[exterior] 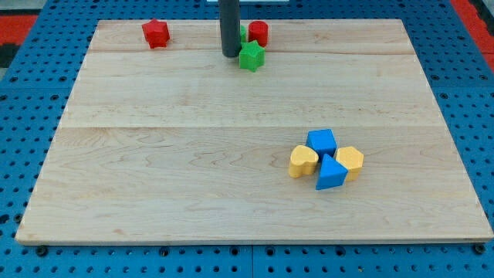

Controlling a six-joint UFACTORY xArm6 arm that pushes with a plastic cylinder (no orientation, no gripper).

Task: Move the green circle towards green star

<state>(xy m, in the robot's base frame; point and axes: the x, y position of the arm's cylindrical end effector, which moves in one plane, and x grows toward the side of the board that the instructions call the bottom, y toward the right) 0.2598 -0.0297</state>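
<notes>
The green star (251, 56) lies near the view's top, just right of centre. A sliver of a second green block, the green circle (243, 34), shows behind the rod, between it and a red cylinder (258, 33); most of it is hidden. My tip (231, 55) rests on the board just left of the green star, close to it, and below-left of the green circle.
A red block (155, 33) sits at the top left. A cluster of a blue cube (322, 142), a blue triangle (331, 174), a yellow heart (303, 161) and a yellow block (350, 161) lies at the lower right. The wooden board (154, 154) lies on a blue pegboard.
</notes>
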